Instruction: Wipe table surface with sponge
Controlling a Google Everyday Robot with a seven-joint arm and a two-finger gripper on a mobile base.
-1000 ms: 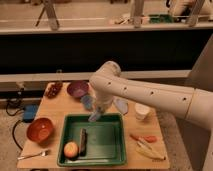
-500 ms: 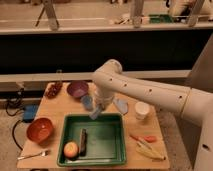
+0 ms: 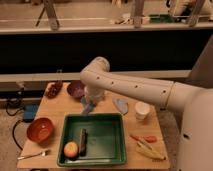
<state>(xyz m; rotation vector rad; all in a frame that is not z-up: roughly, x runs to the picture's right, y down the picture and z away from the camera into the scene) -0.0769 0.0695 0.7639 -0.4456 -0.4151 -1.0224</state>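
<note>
The light tan wooden table surface (image 3: 55, 107) carries a green tray (image 3: 107, 125) at its front middle. My gripper (image 3: 89, 107) hangs from the white arm (image 3: 130, 87) and points down at the table just behind the tray's far left corner. A small bluish thing (image 3: 87, 110) shows at its tip, well above the wood; I cannot tell if it is the sponge or if it is held. A pale blue flat piece (image 3: 120, 105) lies on the table to the right of the gripper.
In the tray lie a yellow-red fruit (image 3: 71, 148) and a dark oblong thing (image 3: 83, 140). Around it are an orange bowl (image 3: 40, 129), a purple bowl (image 3: 76, 89), dark red fruit (image 3: 53, 90), a white cup (image 3: 142, 110), a carrot (image 3: 145, 138), a yellow item (image 3: 150, 150) and a fork (image 3: 35, 155).
The gripper has moved a little left and back, from over the tray's far edge to the table just behind it. Nothing else has moved.
</note>
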